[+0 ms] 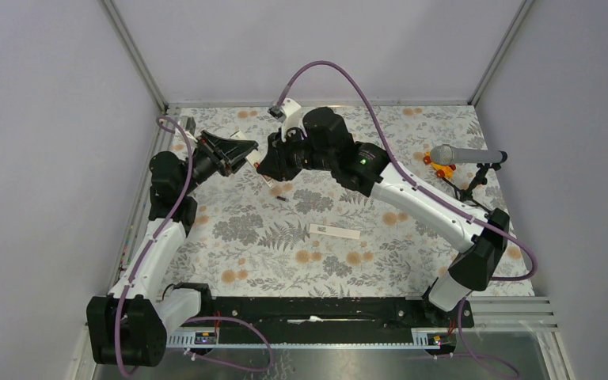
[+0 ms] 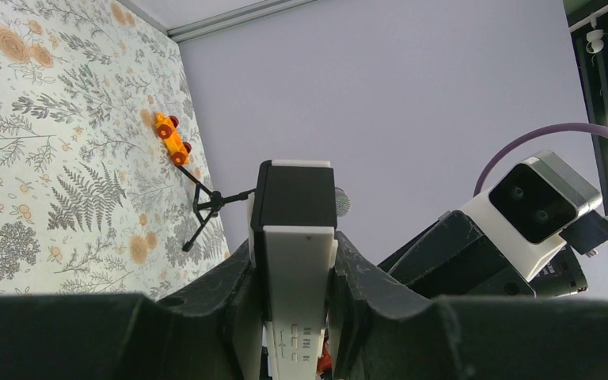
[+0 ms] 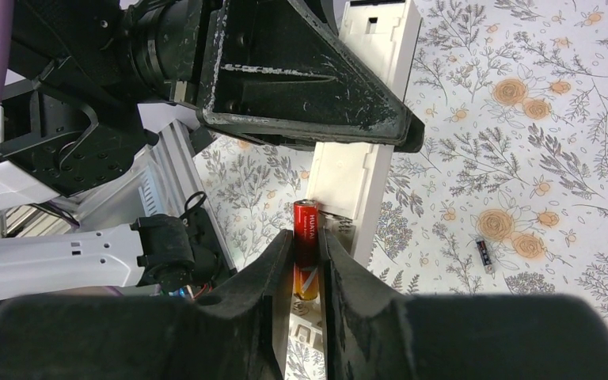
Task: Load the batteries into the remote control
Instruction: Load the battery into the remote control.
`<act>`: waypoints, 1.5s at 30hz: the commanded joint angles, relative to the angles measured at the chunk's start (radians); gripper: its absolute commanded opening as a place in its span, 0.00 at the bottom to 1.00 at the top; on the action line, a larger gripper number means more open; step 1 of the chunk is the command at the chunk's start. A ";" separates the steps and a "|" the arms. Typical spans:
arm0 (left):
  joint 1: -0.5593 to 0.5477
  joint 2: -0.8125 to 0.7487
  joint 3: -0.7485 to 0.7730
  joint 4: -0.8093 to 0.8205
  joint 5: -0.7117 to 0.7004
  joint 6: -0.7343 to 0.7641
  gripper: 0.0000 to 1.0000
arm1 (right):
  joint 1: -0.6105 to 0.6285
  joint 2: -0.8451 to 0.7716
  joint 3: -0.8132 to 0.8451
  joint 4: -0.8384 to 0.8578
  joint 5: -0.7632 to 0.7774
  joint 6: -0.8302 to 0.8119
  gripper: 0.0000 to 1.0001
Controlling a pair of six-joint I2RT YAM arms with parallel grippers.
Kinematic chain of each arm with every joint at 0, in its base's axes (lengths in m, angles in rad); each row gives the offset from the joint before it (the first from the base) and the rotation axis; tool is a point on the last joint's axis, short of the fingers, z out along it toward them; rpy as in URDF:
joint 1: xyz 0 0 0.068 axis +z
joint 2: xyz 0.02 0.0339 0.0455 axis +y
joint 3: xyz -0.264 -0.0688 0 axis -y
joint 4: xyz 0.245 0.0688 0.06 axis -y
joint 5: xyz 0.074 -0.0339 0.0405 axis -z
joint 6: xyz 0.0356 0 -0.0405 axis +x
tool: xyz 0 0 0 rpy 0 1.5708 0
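My left gripper (image 1: 233, 154) (image 2: 294, 265) is shut on the remote control (image 2: 297, 317), a white bar with a dark end (image 2: 294, 198), and holds it above the table. In the right wrist view the remote (image 3: 348, 178) runs under the left gripper with its battery compartment open. My right gripper (image 1: 273, 168) (image 3: 306, 241) is shut on a red-and-orange battery (image 3: 306, 226) and holds it along that open compartment, by the spring contacts. A second battery (image 1: 283, 198) (image 3: 484, 255) lies on the flowered table. The thin white cover strip (image 1: 335, 231) lies mid-table.
A grey microphone (image 1: 463, 154) on a black stand, with an orange-and-yellow toy piece (image 1: 441, 166) (image 2: 170, 138), stands at the back right. The two arms meet close together at the back left of centre. Walls enclose the table's back and sides.
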 commanded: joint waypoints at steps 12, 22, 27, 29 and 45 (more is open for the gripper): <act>0.002 -0.025 0.015 0.107 -0.034 -0.042 0.00 | 0.001 0.000 0.047 -0.024 0.056 0.071 0.38; 0.004 -0.020 0.018 0.107 -0.038 -0.033 0.00 | 0.000 -0.009 0.082 -0.047 0.099 0.096 0.43; 0.012 -0.019 0.008 0.105 -0.042 -0.016 0.00 | -0.011 -0.006 0.153 -0.076 0.092 0.183 0.67; 0.018 -0.017 0.004 0.115 -0.044 -0.015 0.00 | -0.020 0.003 0.193 -0.113 0.092 0.236 0.74; 0.025 -0.042 -0.009 0.235 -0.129 -0.099 0.00 | -0.056 -0.052 -0.049 0.173 0.045 0.789 0.97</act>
